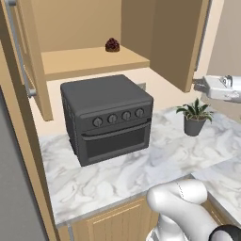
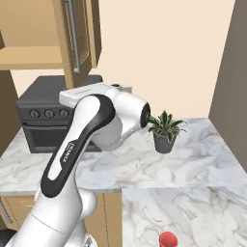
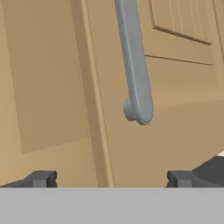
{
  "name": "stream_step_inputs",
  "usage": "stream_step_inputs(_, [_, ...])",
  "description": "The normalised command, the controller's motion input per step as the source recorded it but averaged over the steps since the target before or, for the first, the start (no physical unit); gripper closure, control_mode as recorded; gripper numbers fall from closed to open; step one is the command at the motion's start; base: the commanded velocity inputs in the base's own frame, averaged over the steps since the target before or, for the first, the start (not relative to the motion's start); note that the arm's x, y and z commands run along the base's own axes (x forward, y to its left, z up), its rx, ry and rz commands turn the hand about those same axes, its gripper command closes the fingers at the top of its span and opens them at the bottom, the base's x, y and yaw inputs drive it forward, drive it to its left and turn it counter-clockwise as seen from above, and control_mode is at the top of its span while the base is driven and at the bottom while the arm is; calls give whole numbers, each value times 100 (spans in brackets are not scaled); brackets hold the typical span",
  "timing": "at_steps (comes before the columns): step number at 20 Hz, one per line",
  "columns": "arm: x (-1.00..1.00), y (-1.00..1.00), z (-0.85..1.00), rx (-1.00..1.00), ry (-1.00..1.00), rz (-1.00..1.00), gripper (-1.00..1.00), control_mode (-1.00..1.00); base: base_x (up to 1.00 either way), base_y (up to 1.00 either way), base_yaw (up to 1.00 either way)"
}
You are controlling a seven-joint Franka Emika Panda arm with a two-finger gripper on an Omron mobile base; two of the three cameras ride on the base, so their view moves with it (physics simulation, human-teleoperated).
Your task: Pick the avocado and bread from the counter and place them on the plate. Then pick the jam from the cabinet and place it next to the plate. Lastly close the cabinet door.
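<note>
Biggest thing in front of you is the cabinet [image 1: 89,28], standing open above the marble tabletop [image 1: 141,174]. Its door [image 3: 175,109] is swung out, and from the hand camera you're looking right at it, with the lower end of the grey bar handle [image 3: 135,83] just right of the middle of that shot. Under the cabinet sits the dark grey oven [image 1: 108,117], with four knobs along its front. Your arm [image 2: 82,144] bends up in front of it in the right base view.

Right of the oven there's a small potted plant [image 1: 194,117] on the tabletop. The jam [image 1: 112,45] is on the cabinet shelf, toward the back, well above the oven.

Your fingers [image 3: 111,179] are spread wide apart with nothing between them, and they aren't touching the handle.
</note>
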Motion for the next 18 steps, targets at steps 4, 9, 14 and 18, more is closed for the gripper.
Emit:
stream_step_inputs(4, [59,30,4,9,0,6,-100,-100,0,0,0])
stream_step_inputs(9, [54,45,0,6,0,8,-100,-100,0,0,0])
stream_step_inputs(14, [48,61,0,5,0,8,-100,-100,0,0,0])
stream_step_inputs(18, [41,95,0,0,0,0,-100,-100,0,0,0])
